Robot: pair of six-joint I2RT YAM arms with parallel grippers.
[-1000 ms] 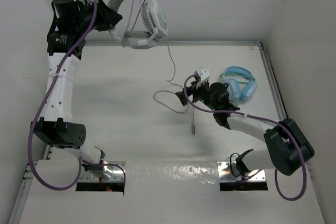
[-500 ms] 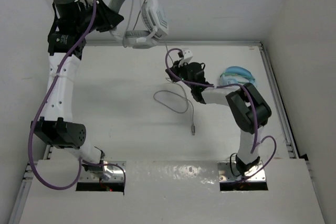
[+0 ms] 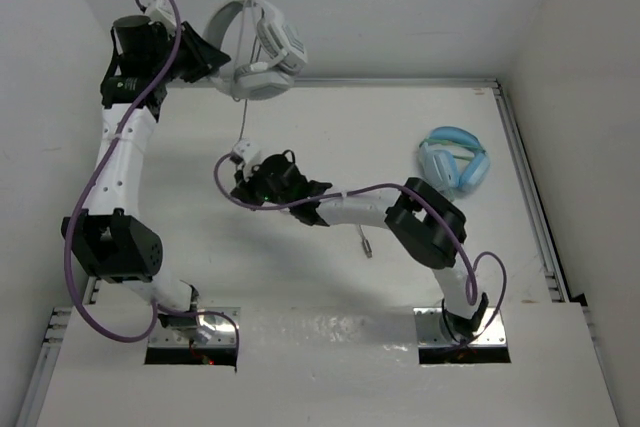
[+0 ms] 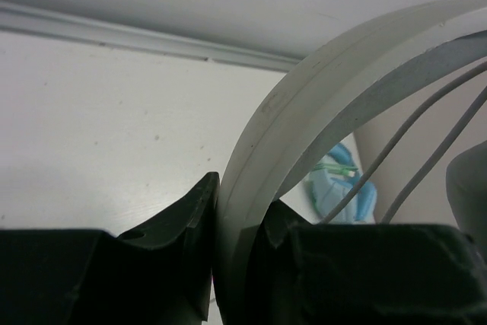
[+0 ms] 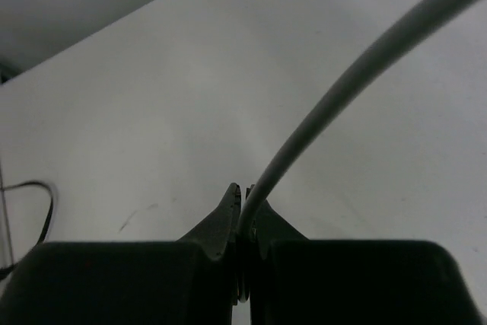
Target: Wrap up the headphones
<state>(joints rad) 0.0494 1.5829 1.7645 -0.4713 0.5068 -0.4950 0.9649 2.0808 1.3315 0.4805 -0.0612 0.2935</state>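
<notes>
The left gripper [image 4: 237, 218] clamps the headband [image 4: 304, 89] of the white headphones [image 3: 265, 47] aloft; the right gripper [image 5: 243, 211] pinches their grey cable [image 5: 358, 74]. Wind with light, even tension, never yanking.

Between the left gripper's [image 4: 237, 215] matt black plastic fingers [image 4: 179, 222], the headphones' [image 3: 275, 42] headband [image 4: 297, 112] is smooth, faintly scuffed white plastic. The cable [image 5: 358, 66] between the right gripper's [image 5: 243, 215] fingers [image 5: 219, 226] has a smooth grey sheath; the table [image 5: 152, 112] beyond looks matt white.
</notes>
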